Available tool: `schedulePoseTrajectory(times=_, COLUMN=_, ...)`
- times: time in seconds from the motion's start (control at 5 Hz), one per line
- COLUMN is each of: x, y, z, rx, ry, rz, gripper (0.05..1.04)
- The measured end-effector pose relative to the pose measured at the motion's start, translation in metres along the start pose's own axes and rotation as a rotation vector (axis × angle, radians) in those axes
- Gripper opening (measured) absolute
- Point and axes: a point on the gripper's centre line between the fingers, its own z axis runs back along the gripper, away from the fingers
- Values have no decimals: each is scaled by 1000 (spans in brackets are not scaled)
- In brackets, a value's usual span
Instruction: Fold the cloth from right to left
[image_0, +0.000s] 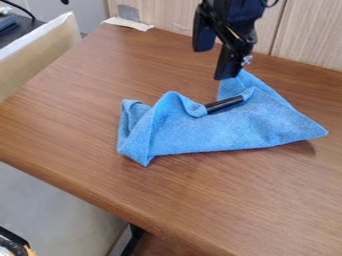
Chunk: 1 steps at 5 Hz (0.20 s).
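1. Currently, the gripper (214, 64) hangs at the top of the camera view, right of the middle, above the far edge of the cloth (194, 131). Its fingers (228, 69) are released and stand apart, with nothing grasped between them. One is nearer the cloth's upper corner; whether it touches the fabric I cannot tell.

2. The blue cloth lies around the middle of the brown wooden table (87, 100). It is rumpled and partly doubled over. At its left end the fabric is bunched into overlapping folds, with a rounded ridge rising beside them and a pointed corner toward the near side. To the right it spreads flatter and narrows to a corner that casts a shadow on the wood. Another corner points up toward the wall panels, close beneath the gripper.

3. A black rod (224, 104) lies at a slant in the upper part of the cloth. Its left end meets the ridge of fabric, and a small raised bit of cloth is at its right end.

4. At the far left corner of the table is a pale, flat strip (127, 23), with a small gray piece (128, 12) upright by it. Light wood-grain panels (308, 35) stand behind the table.
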Motion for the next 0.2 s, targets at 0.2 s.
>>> schedulePoseTrajectory(times=0.2, x=0, y=-1, z=0, rx=0, ry=0, rz=-2, gripper=999)
